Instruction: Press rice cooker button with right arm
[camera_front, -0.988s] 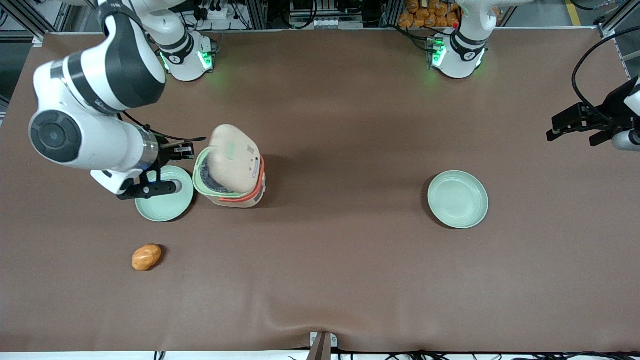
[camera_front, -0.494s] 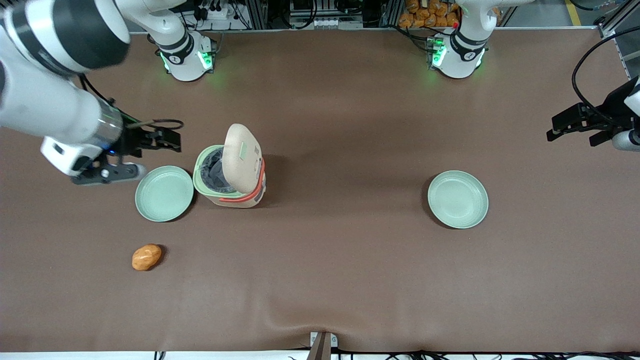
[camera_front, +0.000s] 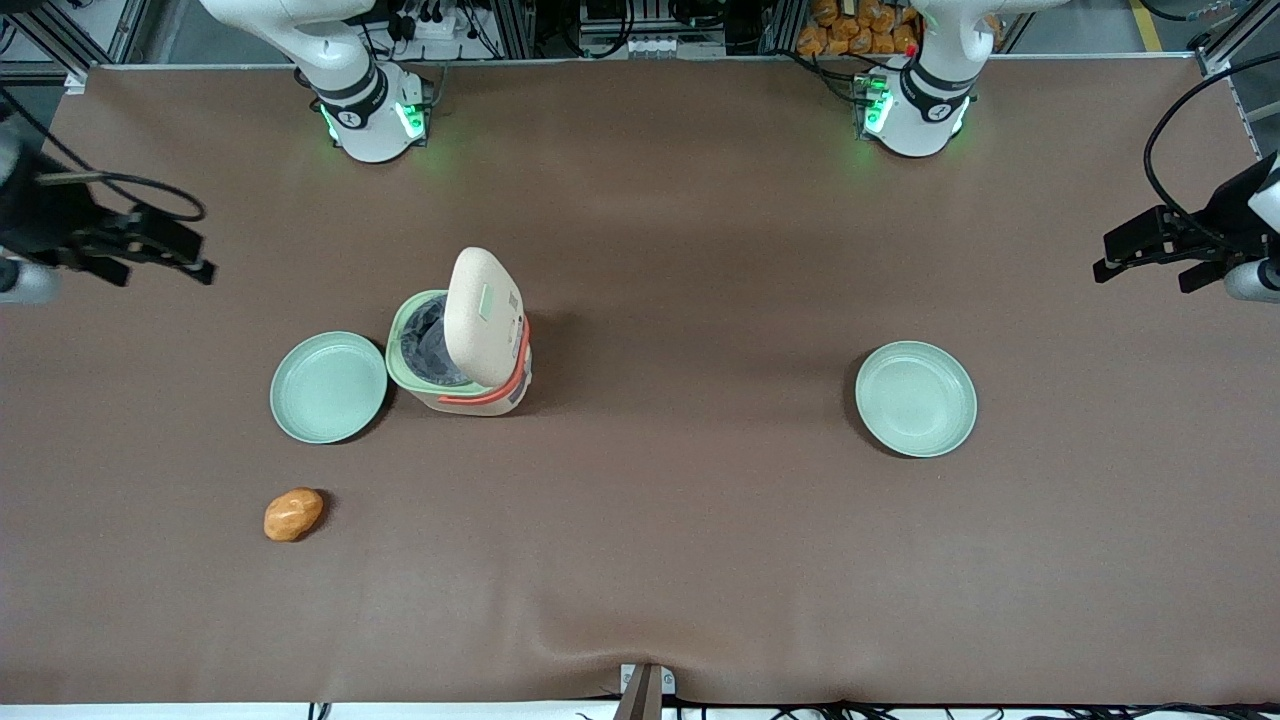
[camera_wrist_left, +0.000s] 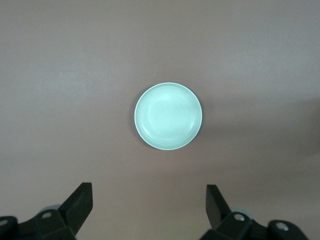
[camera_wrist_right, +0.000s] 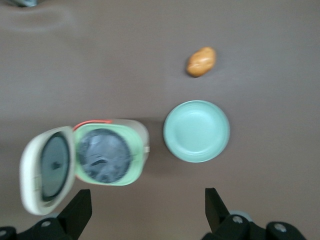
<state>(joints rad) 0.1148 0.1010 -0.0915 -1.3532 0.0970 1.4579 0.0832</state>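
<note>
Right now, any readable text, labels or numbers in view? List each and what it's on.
None readable.
Sticker on the raised lid of the rice cooker: print too small to read.
Button: no legible marking.
Plates, brown table: no text.
Gripper: open, at the working arm's end of the table, no markings legible.

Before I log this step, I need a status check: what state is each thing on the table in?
rice cooker: lid up, dark inner pot exposed.
button: on the raised lid, untouched.
gripper: open, empty, at the working arm's end of the table.
plate beside the cooker: empty.
other plate: empty.
orange lump: lying loose on the table.
</note>
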